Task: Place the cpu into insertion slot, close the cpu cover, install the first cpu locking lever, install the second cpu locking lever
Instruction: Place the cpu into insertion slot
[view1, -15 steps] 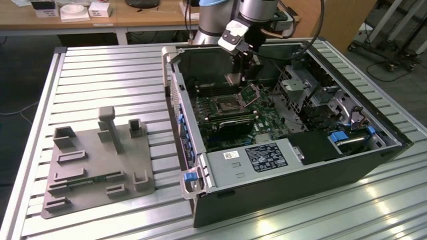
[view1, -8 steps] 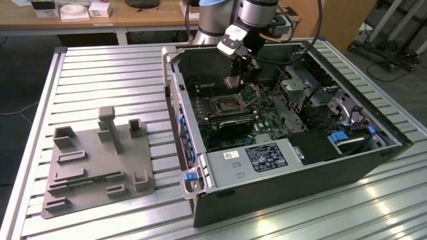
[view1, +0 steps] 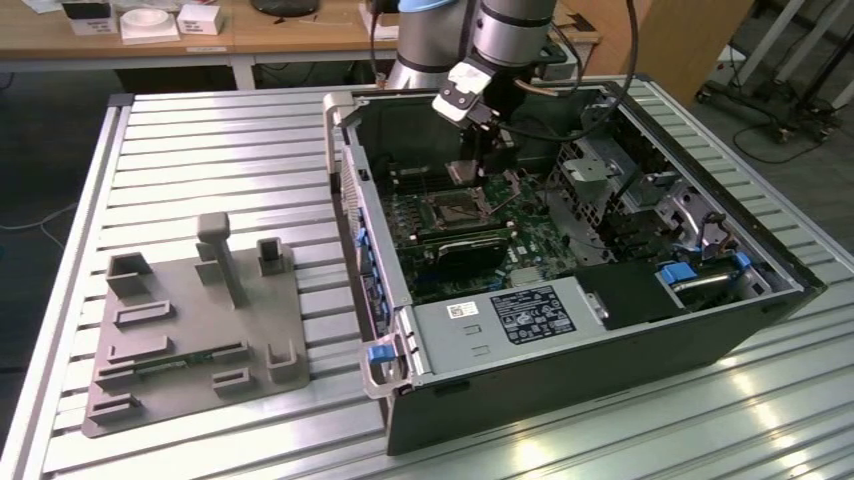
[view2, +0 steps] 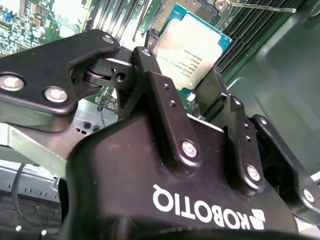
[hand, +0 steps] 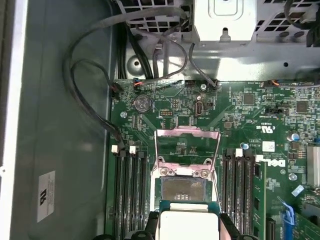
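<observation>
Near the insertion slot (hand: 182, 190), not yet seated, the cpu (hand: 187, 225) sits clamped by its edges in the end effector (view2: 182, 67), whose fingers are closed on it. A skewed descent or a slipping grip could damage the contacts. I count one cpu, one slot, one raised cpu cover (hand: 187, 145), two memory-slot banks (hand: 131, 190), and one computer case (view1: 574, 390) on the table (view1: 200, 140).

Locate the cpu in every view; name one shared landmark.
Exterior view: cpu at the gripper tips, above the motherboard.
Second wrist view: pale square clamped beyond the gripper body.
First wrist view: clamped beside the insertion slot.
Shared landmark: that slot, also in the exterior view.
</observation>
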